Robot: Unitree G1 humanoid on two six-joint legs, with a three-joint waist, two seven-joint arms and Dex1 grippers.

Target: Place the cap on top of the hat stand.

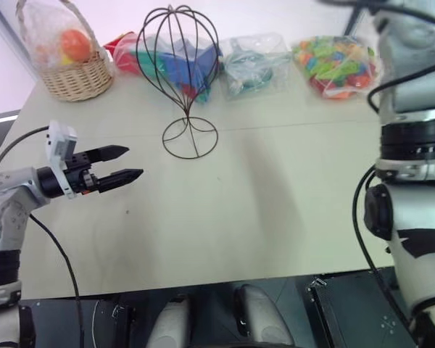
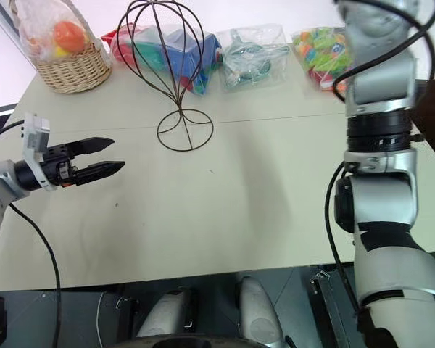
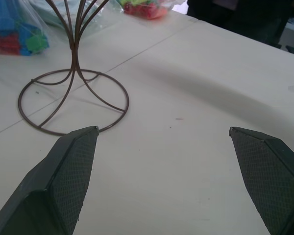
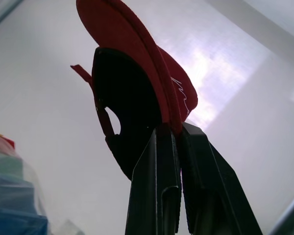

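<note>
The dark red cap (image 4: 127, 58) hangs raised in the air, with white script on its front and its dark inside facing the right wrist view. My right gripper (image 4: 174, 128) is shut on its brim edge. The hat stand (image 1: 188, 110), thin dark wire with a balloon-shaped cage top and a round looped base, stands on the far middle of the table with nothing on it. My left gripper (image 1: 133, 162) hovers open and level over the table's left side. It points toward the stand's base (image 3: 74, 63) with nothing between its fingers.
A wicker basket (image 1: 76, 76) holding fruit in a plastic bag stands at the far left corner. Clear bags of colourful toys (image 1: 337, 65) lie along the far edge behind the stand. My right arm (image 1: 413, 145) rises at the right side. The beige table (image 1: 275, 217) is bare in front.
</note>
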